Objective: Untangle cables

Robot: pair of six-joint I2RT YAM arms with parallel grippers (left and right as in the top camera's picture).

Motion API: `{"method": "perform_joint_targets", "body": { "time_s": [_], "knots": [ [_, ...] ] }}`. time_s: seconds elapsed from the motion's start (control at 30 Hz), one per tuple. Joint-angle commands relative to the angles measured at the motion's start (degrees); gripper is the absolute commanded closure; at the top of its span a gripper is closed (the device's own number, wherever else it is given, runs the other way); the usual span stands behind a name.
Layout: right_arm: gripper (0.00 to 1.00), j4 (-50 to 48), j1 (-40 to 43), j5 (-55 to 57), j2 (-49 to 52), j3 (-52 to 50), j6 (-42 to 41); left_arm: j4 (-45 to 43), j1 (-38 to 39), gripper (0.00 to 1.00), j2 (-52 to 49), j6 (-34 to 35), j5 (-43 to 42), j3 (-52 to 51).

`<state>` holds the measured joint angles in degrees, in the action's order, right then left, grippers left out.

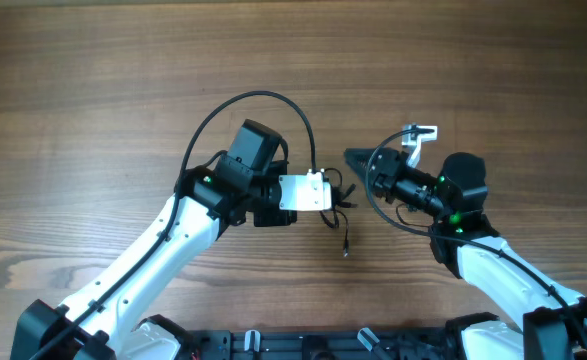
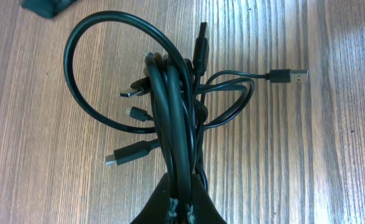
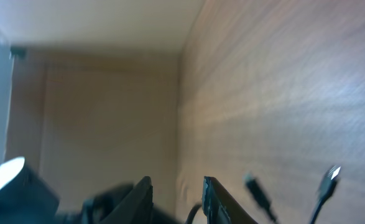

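Overhead, left to right: your left arm (image 1: 153, 255) comes in from the lower left corner and ends near frame centre. Your left gripper (image 1: 330, 196) sits just right of its white mount and is clamped on the cables (image 1: 341, 210). They form a small dark knot at its tip, and one strand hangs down-frame to a plug end (image 1: 346, 251) in the air above the wooden table (image 1: 93, 80).

Left wrist view: the two fingers meet at the bottom edge, pinched tight around the bundle (image 2: 177, 143). The left gripper (image 2: 179, 210) holds several black cords side by side.
- One wide loop (image 2: 76, 68) swings out to the upper left.
- Plug ends fan out from the bundle:
  - a flat one (image 2: 117, 158) at lower left
  - a tiny one (image 2: 136, 113) at mid-left
  - a dark one (image 2: 132, 93) above it
  - one pointing up-frame (image 2: 201, 37)
  - a silvery USB plug (image 2: 291, 76) at the right, held up above the table

Overhead again: your right gripper (image 1: 355, 158) lies just upper right of the knot. Contact with it cannot be told.

Right wrist view (blurred): your right gripper (image 3: 178, 198) has its fingers (image 3: 143, 198) standing apart with a clear gap. A dark cord can be made out between them. Two plug ends (image 3: 257, 190) show at lower right. Your right arm (image 1: 493, 265) leaves by the lower right corner.
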<state>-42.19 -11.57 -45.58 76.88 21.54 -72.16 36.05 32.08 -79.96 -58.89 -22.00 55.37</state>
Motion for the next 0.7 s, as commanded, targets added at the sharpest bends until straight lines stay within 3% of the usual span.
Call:
{"method": "perform_joint_targets", "body": {
  "time_s": [0.0,0.3,0.67],
  "knots": [
    [0.71,0.5,-0.2,-8.3,0.5,0.6,-0.3,-0.5,-0.2,0.96,-0.1,-0.5,-2.7,0.0],
    [0.74,2.9,-2.0,-7.9,0.6,0.6,0.0,-2.0,-0.2,0.96,-0.1,-0.5,-4.8,0.0],
    [0.74,2.8,-2.4,-15.8,0.6,0.6,0.0,-2.0,-0.2,0.96,-0.1,-0.5,-1.7,0.0]
  ]
}}
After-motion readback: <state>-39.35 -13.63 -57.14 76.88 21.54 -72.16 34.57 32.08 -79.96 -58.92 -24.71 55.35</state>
